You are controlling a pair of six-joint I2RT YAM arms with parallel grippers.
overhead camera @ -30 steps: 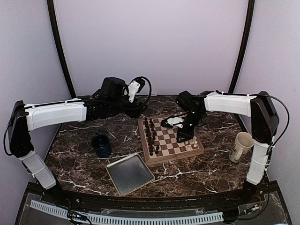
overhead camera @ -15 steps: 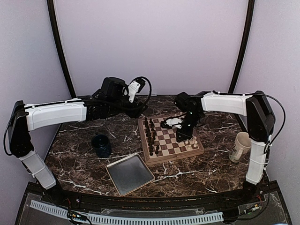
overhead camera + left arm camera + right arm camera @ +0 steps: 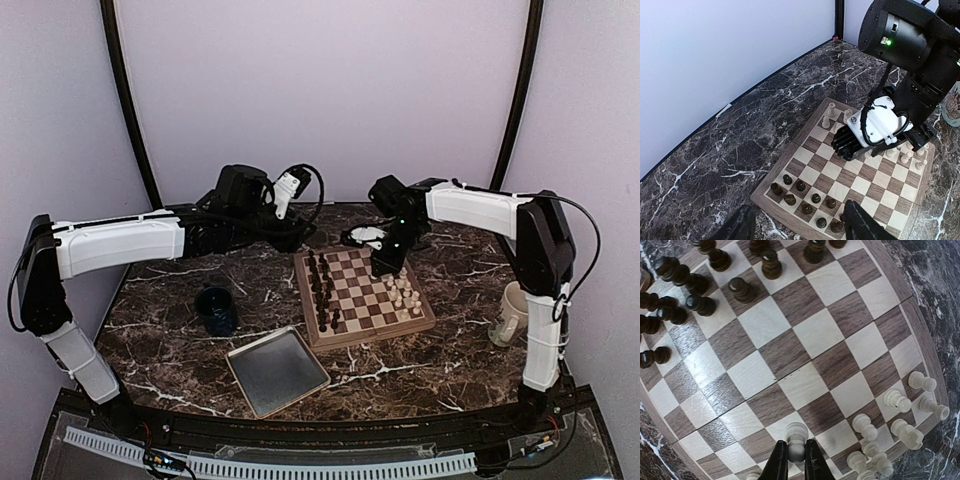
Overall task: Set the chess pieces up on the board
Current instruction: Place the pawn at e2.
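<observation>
The board (image 3: 366, 337) lies mid-table and also shows in the left wrist view (image 3: 761, 195) and the right wrist view (image 3: 921, 335). Several cream chess pieces (image 3: 405, 297) stand along its right side (image 3: 892, 427), with a few at its far corner (image 3: 829, 116). My right gripper (image 3: 385, 263) hangs over the board's right half, shut on a cream pawn (image 3: 796, 439) between its tips (image 3: 796, 461); the left wrist view shows it from outside (image 3: 849, 146). My left gripper (image 3: 291, 238) is open and empty above the board's far left corner, its fingers (image 3: 742, 226) wide apart.
Dark pieces (image 3: 320, 288) fill the board's left rows (image 3: 810, 197) (image 3: 690, 287). A dark blue cup (image 3: 215, 310) and a grey tray (image 3: 277, 370) sit left and front of the board. A cream mug (image 3: 517, 312) stands at the right edge.
My right gripper has moved from the board's near right side toward the far side, pawn in its jaws, uncovering the cream pieces there. The left arm has not moved.
</observation>
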